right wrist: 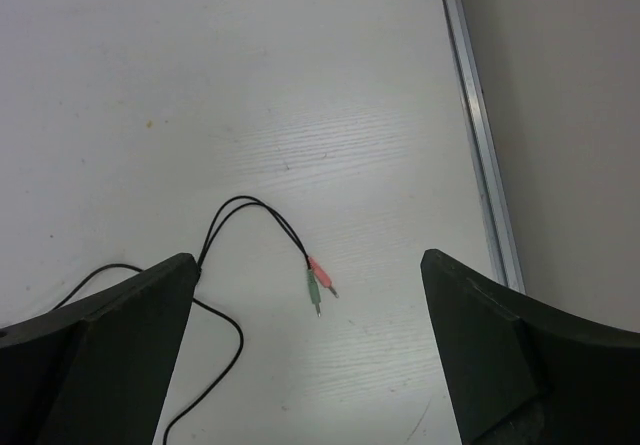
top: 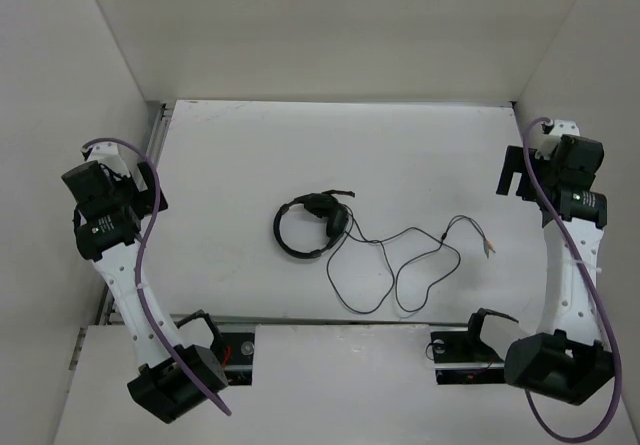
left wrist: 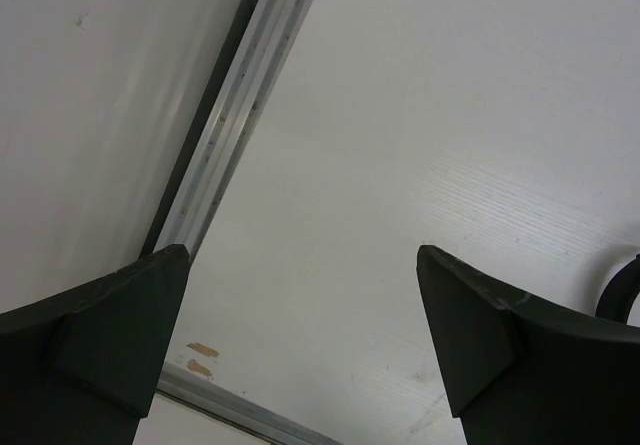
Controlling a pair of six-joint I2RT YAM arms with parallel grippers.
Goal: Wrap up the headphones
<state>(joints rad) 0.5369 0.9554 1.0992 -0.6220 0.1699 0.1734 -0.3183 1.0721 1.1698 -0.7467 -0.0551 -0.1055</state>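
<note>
desk (top: 250, 145) carrying everything | left gripper (left wrist: 302, 265), right gripper (right wrist: 308, 260) hanging spread apart, holding nothing, by left and right edges | headphones (top: 310, 227) lying mid-desk | cable (top: 400, 265) straggling rightward | plugs (right wrist: 317, 283) lying under right gripper; probably pinching just behind them first

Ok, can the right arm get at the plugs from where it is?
Probably yes. The plugs lie on bare table straight ahead of the open right gripper, between its fingers in the wrist view, with only their own cable nearby.
</note>
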